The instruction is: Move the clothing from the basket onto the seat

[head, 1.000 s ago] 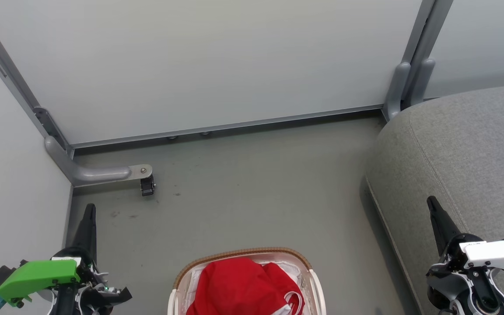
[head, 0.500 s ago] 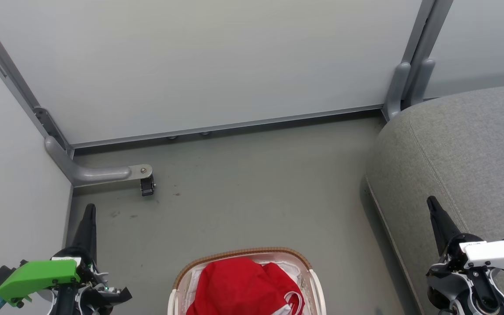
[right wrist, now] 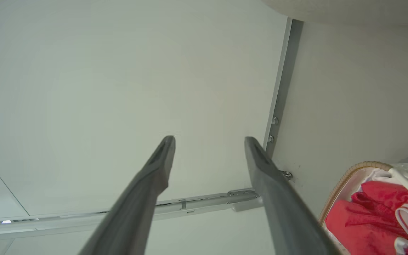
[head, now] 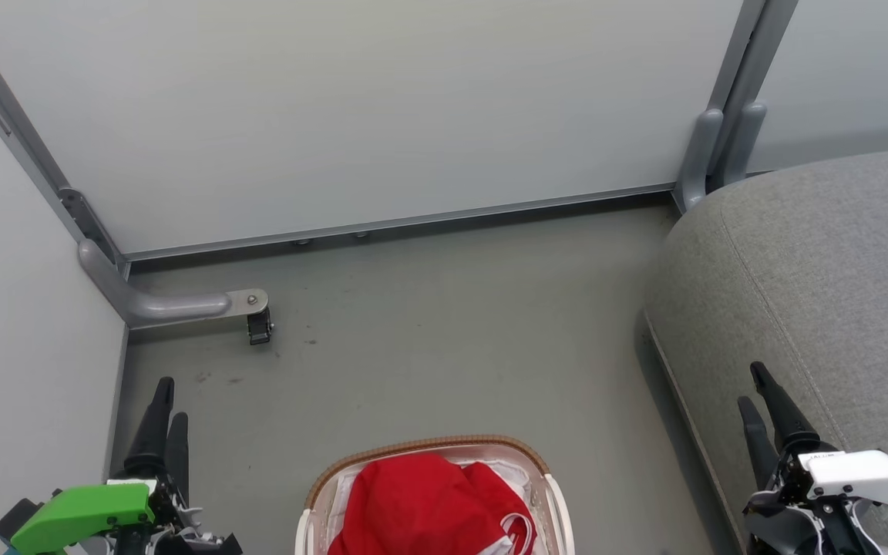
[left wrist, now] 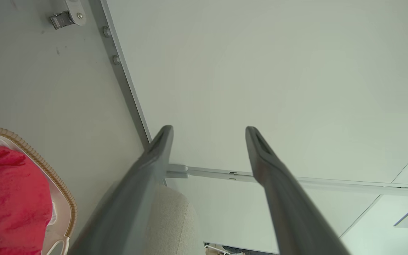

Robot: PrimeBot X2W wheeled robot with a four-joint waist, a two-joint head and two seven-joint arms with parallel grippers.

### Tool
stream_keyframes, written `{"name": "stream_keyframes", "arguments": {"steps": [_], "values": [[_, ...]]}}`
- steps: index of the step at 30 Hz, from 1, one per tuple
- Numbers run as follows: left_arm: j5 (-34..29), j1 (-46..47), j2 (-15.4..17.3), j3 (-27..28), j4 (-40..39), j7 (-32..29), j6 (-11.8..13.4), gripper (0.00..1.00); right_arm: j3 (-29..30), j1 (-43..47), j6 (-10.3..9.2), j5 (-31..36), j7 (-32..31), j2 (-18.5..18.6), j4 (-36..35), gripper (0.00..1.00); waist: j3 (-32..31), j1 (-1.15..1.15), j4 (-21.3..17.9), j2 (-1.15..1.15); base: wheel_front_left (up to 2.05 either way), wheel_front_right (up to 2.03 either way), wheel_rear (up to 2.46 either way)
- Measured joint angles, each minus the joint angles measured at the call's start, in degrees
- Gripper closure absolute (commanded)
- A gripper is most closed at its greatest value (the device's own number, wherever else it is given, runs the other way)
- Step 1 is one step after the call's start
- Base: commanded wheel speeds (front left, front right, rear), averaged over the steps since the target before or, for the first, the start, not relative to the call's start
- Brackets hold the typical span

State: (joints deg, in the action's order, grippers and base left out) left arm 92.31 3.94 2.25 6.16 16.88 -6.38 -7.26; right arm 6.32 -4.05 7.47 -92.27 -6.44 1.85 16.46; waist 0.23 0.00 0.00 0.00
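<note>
The red clothing (head: 421, 501) lies heaped in the white basket (head: 428, 445) with its brown woven rim, at the bottom centre of the head view. The grey seat (head: 837, 270) fills the right side. My left gripper (head: 172, 398) hangs open over the floor left of the basket, holding nothing. My right gripper (head: 750, 384) is open and empty over the seat's front edge, right of the basket. The left wrist view shows its fingers (left wrist: 154, 159) spread, with clothing (left wrist: 5, 198) at lower left. In the right wrist view the clothing (right wrist: 352, 219) sits at lower right.
White partition panels wall in the back and left. A grey metal foot with a small caster (head: 257, 327) juts onto the floor at left. A grey post (head: 710, 154) stands by the seat's back corner. Bare grey floor (head: 444, 331) lies beyond the basket.
Both grippers have gone from shut to open, each now showing two separate fingers. Both have dropped slightly toward the bottom of the head view. The basket and clothing have not moved.
</note>
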Motion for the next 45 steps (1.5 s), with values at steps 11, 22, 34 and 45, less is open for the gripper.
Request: {"name": "stream_keyframes", "arguments": {"steps": [11,22,34,45], "values": [[-6.8,0.1,0.0,-0.7,0.3,3.1,0.0,0.00,-1.7,0.0,0.00,5.3,3.2,1.6,-0.8,0.00,0.2,0.00,-0.1,0.00,0.00,0.00,0.00],[-22.3,0.2,0.1,-1.4,0.2,5.9,0.0,0.00,-2.0,-0.2,0.00,19.5,5.8,2.2,-1.0,0.00,0.4,0.00,0.0,0.00,0.00,0.00,0.00],[-38.2,0.9,0.9,-4.8,0.3,8.5,0.7,0.00,-3.3,-1.1,0.00,32.2,8.5,2.7,-1.0,0.00,0.6,0.00,-0.2,0.00,0.00,0.00,0.00],[-47.8,2.1,2.5,-8.4,2.1,10.6,2.6,0.00,-5.9,-3.1,0.00,42.2,10.6,4.1,-0.5,0.00,0.7,0.00,-0.2,0.00,0.00,0.00,0.00]]}}
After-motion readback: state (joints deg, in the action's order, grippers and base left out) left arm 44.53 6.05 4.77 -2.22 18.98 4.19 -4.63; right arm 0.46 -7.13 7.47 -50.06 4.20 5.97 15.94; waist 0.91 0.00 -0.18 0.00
